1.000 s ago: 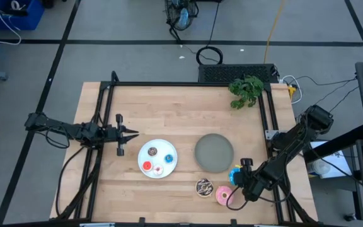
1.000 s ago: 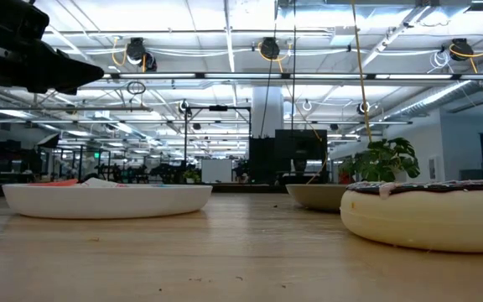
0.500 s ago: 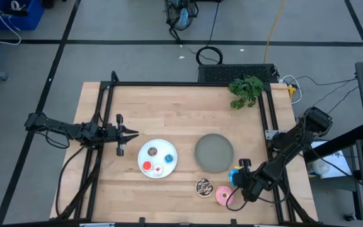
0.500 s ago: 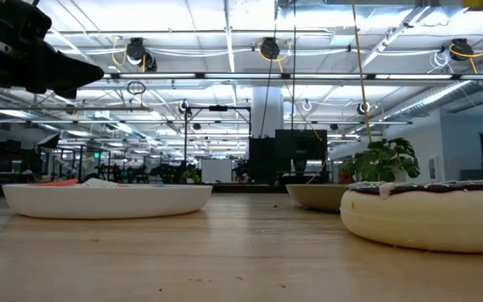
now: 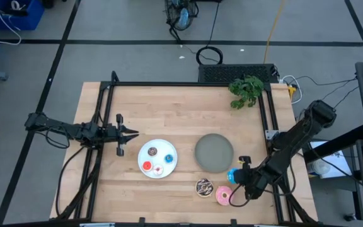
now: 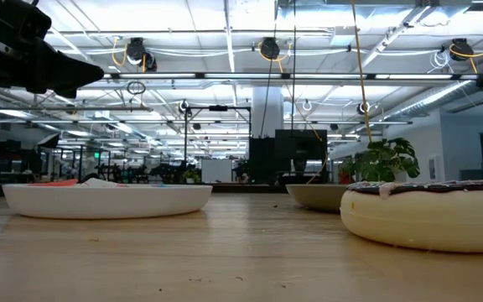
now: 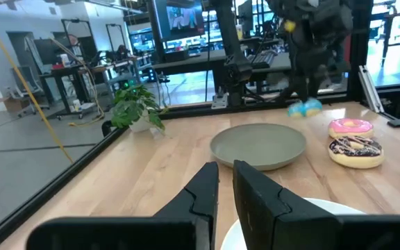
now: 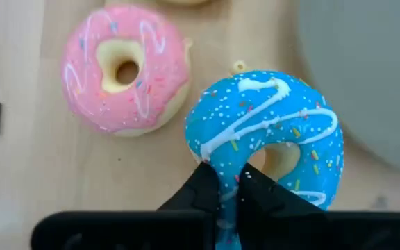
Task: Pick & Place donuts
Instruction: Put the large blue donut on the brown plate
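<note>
Right tool [image 8: 229, 186] has gone from jaws apart a second ago to pinched on the rim of the large blue donut [image 8: 266, 135]; the right wrist view shows both dark fingers squeezed together with blue icing between them. In the high view the blue donut [image 5: 235, 174] has shifted slightly from its earlier spot beside the grey plate [image 5: 214, 152], and the right arm's elbow now sits higher. Judgement: the grasp is made and a lift is probably starting, with the grey plate the likely target, though the task line does not say so.

Large pink donut [image 5: 224, 195] lies on the tabletop [image 5: 169, 113] just beside the blue one; the brown sprinkled donut [image 5: 204, 186] lies next to the pink. Four mini donuts sit on the white plate [image 5: 146, 157].

Left tool [image 7: 226, 182] hovers at the left side of the tabletop, near the white plate, fingers nearly together and holding nothing; unchanged over the last second.

Hard to make out:
- Whether the blue donut is already clear of the tabletop: cannot tell from either view.
- The low view shows only the sprinkled donut up close; the right tool there is a blur at the edge.
- A small plant [image 5: 246, 90] stands at the far corner, well apart.
</note>
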Controlling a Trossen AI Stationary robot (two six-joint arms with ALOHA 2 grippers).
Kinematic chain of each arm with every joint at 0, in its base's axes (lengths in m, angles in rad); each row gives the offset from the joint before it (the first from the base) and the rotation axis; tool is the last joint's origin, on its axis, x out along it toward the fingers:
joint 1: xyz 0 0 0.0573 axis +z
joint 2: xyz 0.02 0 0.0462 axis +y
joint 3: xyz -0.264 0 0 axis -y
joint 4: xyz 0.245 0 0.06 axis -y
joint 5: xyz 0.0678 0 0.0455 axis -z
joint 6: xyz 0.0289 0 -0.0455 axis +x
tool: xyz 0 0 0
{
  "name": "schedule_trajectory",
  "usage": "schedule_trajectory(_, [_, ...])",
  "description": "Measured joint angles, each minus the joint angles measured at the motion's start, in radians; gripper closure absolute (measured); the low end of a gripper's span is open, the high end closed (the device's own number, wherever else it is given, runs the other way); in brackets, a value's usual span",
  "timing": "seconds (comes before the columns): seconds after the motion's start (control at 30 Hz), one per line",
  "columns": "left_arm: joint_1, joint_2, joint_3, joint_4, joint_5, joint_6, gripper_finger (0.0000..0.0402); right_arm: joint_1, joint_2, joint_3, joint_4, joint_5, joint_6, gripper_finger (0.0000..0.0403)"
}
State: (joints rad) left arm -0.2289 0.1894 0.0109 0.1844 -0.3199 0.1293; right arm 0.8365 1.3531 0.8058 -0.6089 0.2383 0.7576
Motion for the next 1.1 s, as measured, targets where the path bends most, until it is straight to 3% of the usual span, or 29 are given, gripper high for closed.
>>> schedule_trajectory(0.3, [0.0,0.0,0.0,0.001,0.0,-0.003,0.035,-0.063,-0.044,0.333,-0.387,0.166,-0.047,0.0395])
schedule_trajectory(0.57, [0.0,0.0,0.0,0.001,-0.001,-0.004,0.035,-0.298,0.094,0.563,-0.485,0.208,-0.247,0.0395])
schedule_trajectory(0.77, [0.0,0.0,0.0,0.001,-0.002,-0.003,0.035,-0.503,0.192,0.572,-0.48,0.202,-0.377,0.0395])
schedule_trajectory(0.87, [0.0,0.0,0.0,0.001,-0.002,-0.003,0.035,-0.589,0.223,0.539,-0.423,0.133,-0.423,0.0395])
schedule_trajectory(1.1, [0.0,0.0,0.0,0.0,-0.003,-0.003,0.035,-0.687,0.318,0.463,-0.256,0.046,-0.456,0.0395])
